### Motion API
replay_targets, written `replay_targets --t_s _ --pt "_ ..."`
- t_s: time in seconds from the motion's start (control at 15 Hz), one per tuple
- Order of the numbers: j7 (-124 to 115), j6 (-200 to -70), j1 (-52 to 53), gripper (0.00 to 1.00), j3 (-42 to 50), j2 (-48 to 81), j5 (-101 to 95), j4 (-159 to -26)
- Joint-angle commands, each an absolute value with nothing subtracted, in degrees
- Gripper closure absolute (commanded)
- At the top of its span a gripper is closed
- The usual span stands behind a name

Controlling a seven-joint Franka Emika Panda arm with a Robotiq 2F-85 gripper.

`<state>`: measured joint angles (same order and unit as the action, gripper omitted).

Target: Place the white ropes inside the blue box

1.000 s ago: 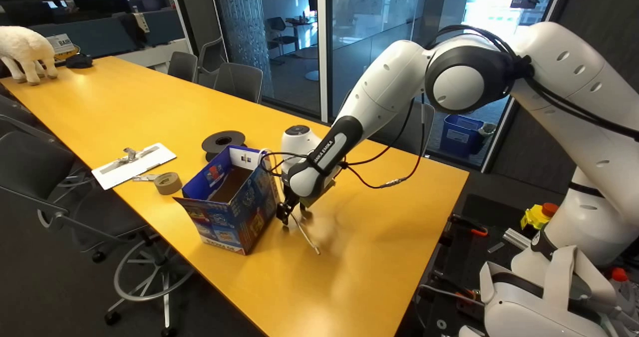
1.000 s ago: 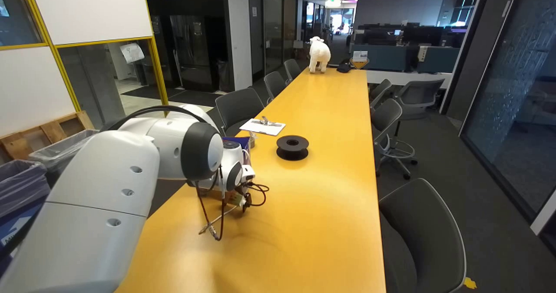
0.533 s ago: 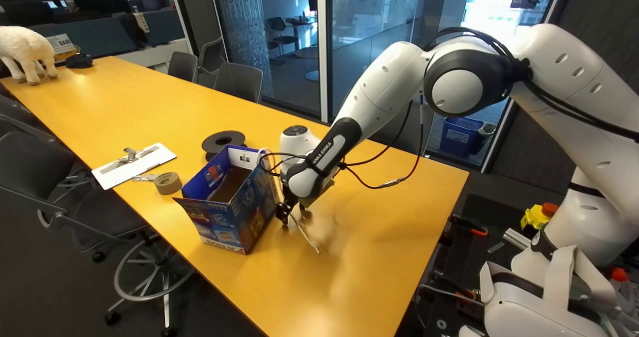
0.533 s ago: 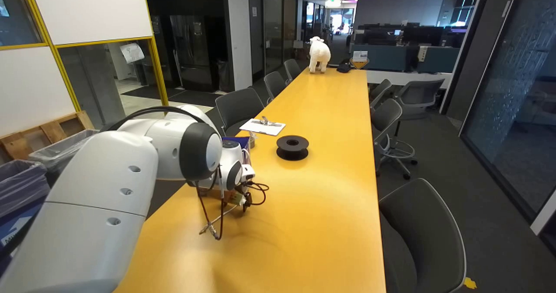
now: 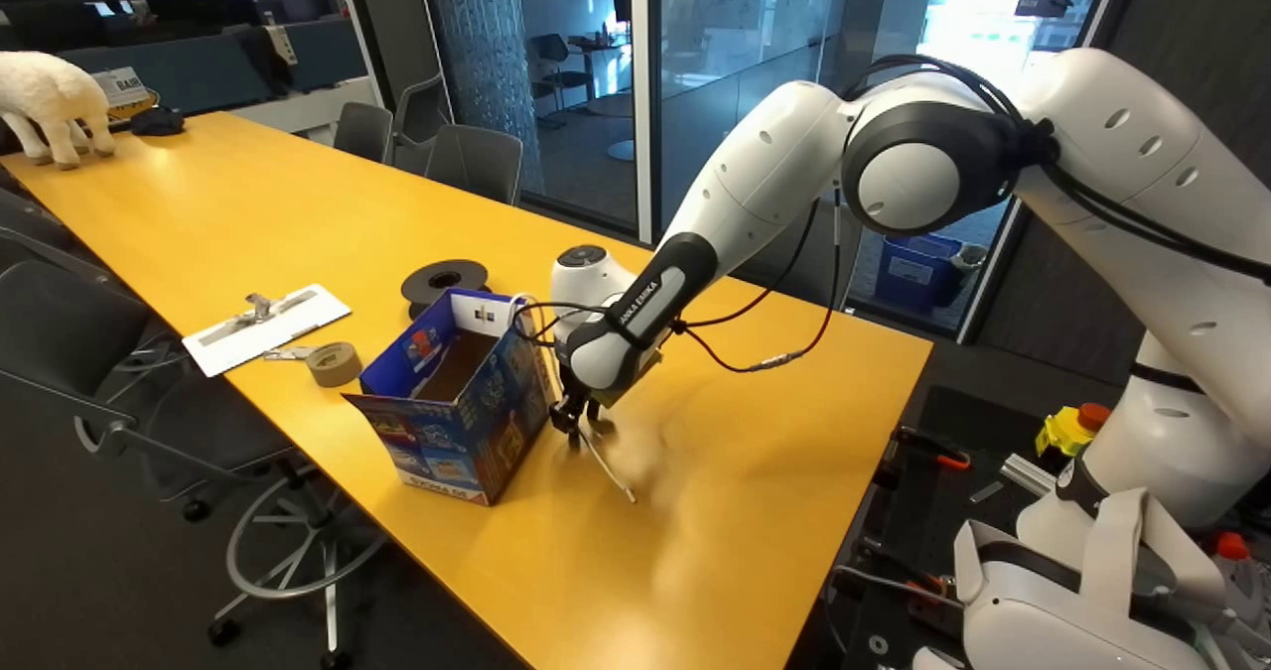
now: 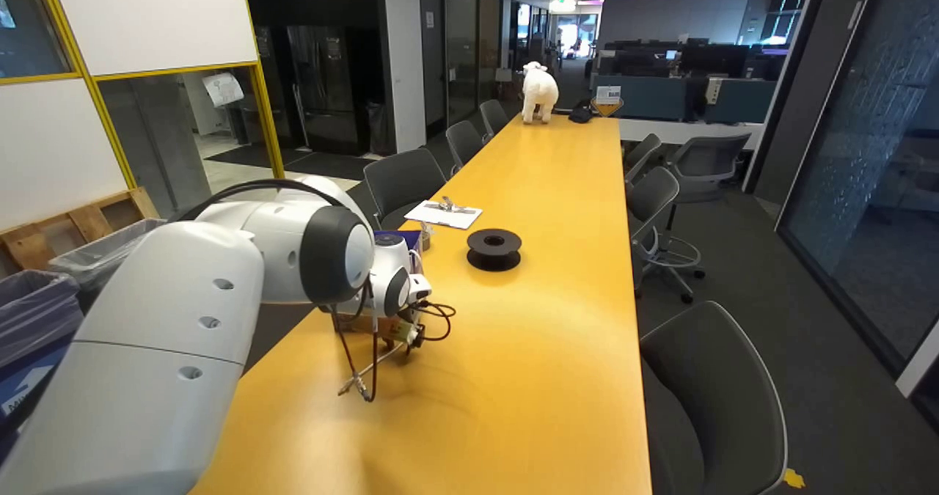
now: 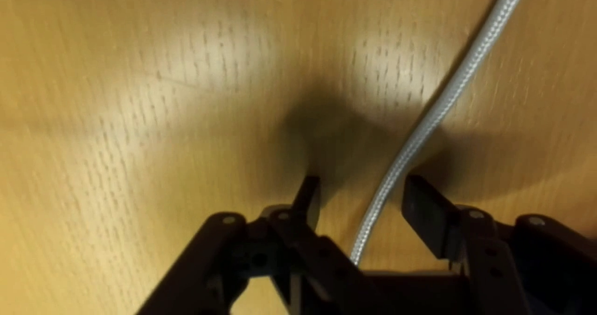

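Note:
The white rope (image 7: pixel 419 135) is a braided strand lying on the table, running diagonally in the wrist view. Its free end shows in an exterior view (image 5: pixel 611 469). My gripper (image 7: pixel 361 186) is low over the table with its jaws apart. The rope passes between the fingers, nearer the right one, without visible contact. The gripper (image 5: pixel 586 428) is just beside the blue box (image 5: pixel 501 417), which stands open-topped with printed sides. The box is mostly hidden behind the wrist in an exterior view (image 6: pixel 412 237). A thin white strand (image 5: pixel 523 303) loops at the box's rim; I cannot tell if it is another rope.
A black spool (image 5: pixel 444 280) stands behind the box. A tape roll (image 5: pixel 334 364) and a white clipboard (image 5: pixel 266 330) lie on the far side of the box. Cables (image 5: pixel 740 364) hang from the arm. The table's edge (image 5: pixel 447 591) runs close to the box.
The wrist has shifted slightly toward the box. The fingers look slightly closer together than before. The rope's free end has barely moved, and the box has stayed in place.

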<state>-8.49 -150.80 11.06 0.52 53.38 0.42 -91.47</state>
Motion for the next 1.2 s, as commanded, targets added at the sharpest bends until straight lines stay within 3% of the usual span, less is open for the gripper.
replay_targets --t_s 0.0,0.33,0.47,1.13 --pt "-9.9 -148.9 12.1 0.78 1.6 54.8 -0.9 -88.9" --pt "-10.0 -146.7 12.4 0.97 2.2 55.1 -2.0 -87.6" --pt "-9.8 -146.0 11.9 0.9 2.0 54.9 -2.0 -87.3" --pt "-10.2 -146.7 8.3 0.9 2.2 43.1 -1.0 -92.5"
